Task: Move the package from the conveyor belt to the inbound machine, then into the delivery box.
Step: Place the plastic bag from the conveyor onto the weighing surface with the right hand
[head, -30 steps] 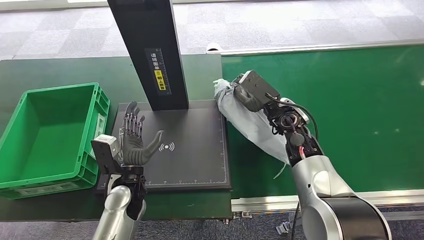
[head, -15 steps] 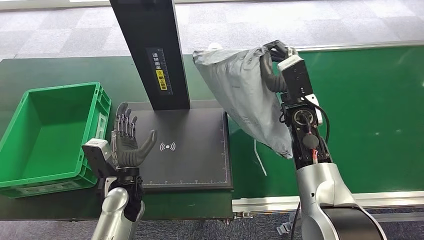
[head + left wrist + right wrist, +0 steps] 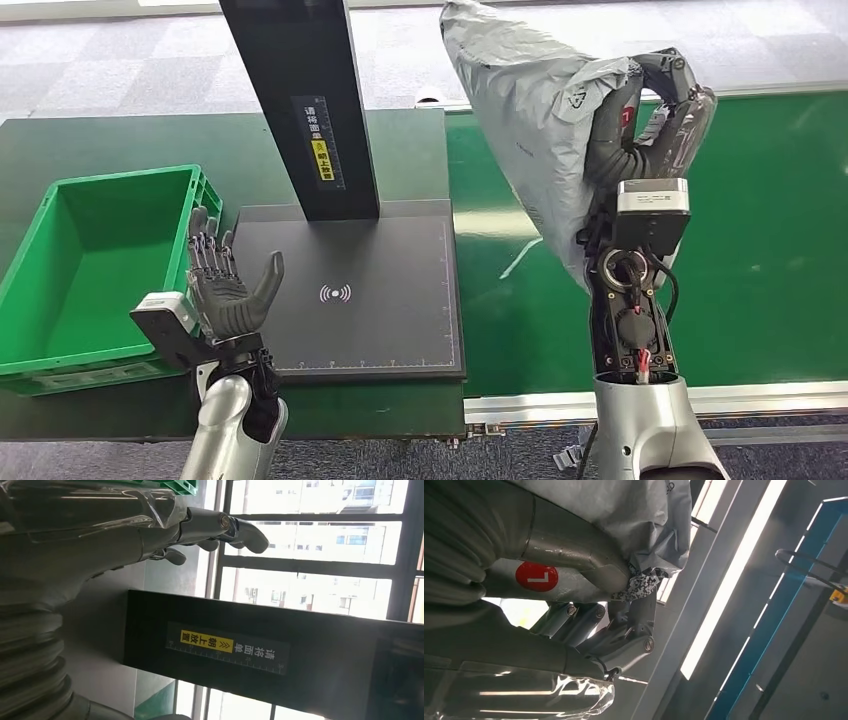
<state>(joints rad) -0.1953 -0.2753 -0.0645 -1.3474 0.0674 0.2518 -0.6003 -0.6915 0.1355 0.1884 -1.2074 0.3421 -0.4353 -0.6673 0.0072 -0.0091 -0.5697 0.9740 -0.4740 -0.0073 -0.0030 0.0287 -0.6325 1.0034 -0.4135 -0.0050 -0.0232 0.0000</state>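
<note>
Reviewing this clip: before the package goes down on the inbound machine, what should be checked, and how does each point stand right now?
1. Grasp: the right hand holds the grey package lifted above the conveyor belt. Ok.
2. Grip security: thumb presses the bag in the right wrist view, but how firmly cannot be told.
3. Landing spot: the black scan pad of the inbound machine is bare. Ok.
4. Left hand: open, raised over the pad's left edge, may obstruct placement. Not ok.
5. Label side: a printed code patch shows by the thumb; its facing cannot be told.
6. Green delivery box: open. Ok.
</note>
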